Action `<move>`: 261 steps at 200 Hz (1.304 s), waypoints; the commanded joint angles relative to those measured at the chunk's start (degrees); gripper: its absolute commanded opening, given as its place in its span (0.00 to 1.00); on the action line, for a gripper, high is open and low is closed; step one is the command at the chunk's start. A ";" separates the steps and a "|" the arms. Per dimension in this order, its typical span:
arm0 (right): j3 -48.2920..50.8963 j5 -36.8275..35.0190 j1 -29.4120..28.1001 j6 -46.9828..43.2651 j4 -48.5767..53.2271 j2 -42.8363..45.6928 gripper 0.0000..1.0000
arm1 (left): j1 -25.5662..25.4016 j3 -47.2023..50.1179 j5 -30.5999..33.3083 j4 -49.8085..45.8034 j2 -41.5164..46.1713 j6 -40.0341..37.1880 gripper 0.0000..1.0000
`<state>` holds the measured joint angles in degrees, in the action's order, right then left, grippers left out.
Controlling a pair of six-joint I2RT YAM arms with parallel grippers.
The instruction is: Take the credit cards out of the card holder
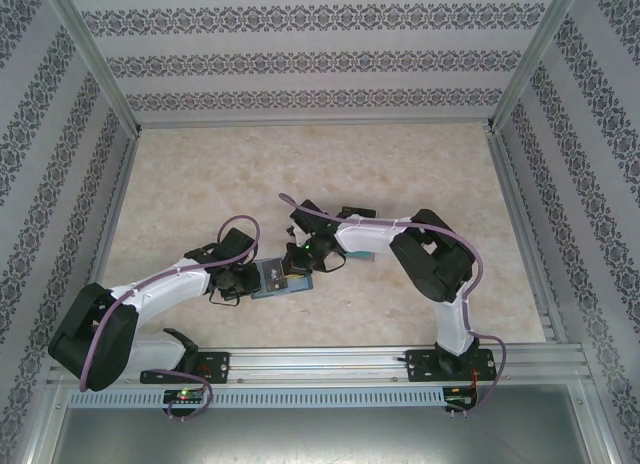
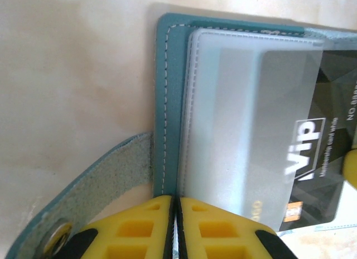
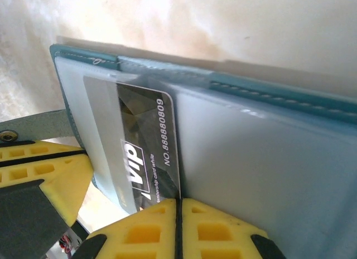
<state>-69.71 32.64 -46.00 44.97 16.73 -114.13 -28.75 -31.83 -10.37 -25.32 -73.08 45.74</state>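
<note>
The teal card holder [image 1: 272,281] lies open on the table between both arms. My left gripper [image 2: 175,202] is shut on the near edge of its left panel, where the teal leather [image 2: 167,102] meets a frosted sleeve. A black-grey credit card [image 2: 312,153] lettered "VIP" sticks partway out of that sleeve. My right gripper [image 3: 179,203] is shut on the near edge of this credit card [image 3: 148,136], beside the card holder's right panel [image 3: 268,158]. From above, the left gripper [image 1: 248,281] and right gripper [image 1: 300,269] flank the holder.
The holder's strap tab with a metal snap [image 2: 83,197] trails off to the left on the table. The left gripper's yellow fingers [image 3: 39,169] sit close by in the right wrist view. Patterned walls and metal rails [image 1: 130,134] ring the beige tabletop.
</note>
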 commanded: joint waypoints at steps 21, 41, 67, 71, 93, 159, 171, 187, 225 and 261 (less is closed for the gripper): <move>2.86 -1.28 2.41 -4.25 3.81 5.21 0.00 | 0.24 0.48 -0.18 -0.43 -1.26 0.59 0.10; 2.93 -1.42 3.08 -6.58 6.05 7.79 0.00 | 0.28 0.13 -0.18 -0.54 -1.12 0.37 0.10; 1.59 -1.96 3.13 -9.60 9.61 10.29 0.00 | 0.26 -0.17 -0.11 -0.53 -1.09 0.15 0.10; 1.37 -1.93 3.16 -9.91 10.05 10.43 0.00 | 0.20 -0.32 -0.07 -0.52 -1.03 0.11 0.10; 0.90 -1.89 3.06 -10.34 10.93 10.77 0.00 | 0.31 -0.58 -0.04 -0.43 -1.24 0.01 0.10; -1.52 -2.35 0.39 -8.55 9.42 6.67 0.00 | 0.23 -0.30 -0.16 -0.30 -0.87 0.00 0.11; -1.65 -2.00 -0.15 -8.00 8.71 6.13 0.00 | 0.25 -0.32 -0.12 -0.43 -0.80 0.00 0.11; -1.65 -1.80 -0.54 -7.49 8.02 5.72 0.00 | 0.27 -0.25 -0.09 -0.43 -0.72 -0.03 0.11; -1.92 -0.87 -1.07 -6.44 6.56 4.88 0.09 | 0.25 0.01 -0.33 -0.10 -0.85 0.14 0.11; -1.98 -0.38 -1.11 -5.69 5.55 4.41 0.17 | 0.25 0.22 -0.30 -0.21 -0.48 0.23 0.11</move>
<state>-70.24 31.18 -46.39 38.39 23.79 -108.25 -28.75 -31.86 -10.39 -25.32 -73.08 45.69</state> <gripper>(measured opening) 0.151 0.106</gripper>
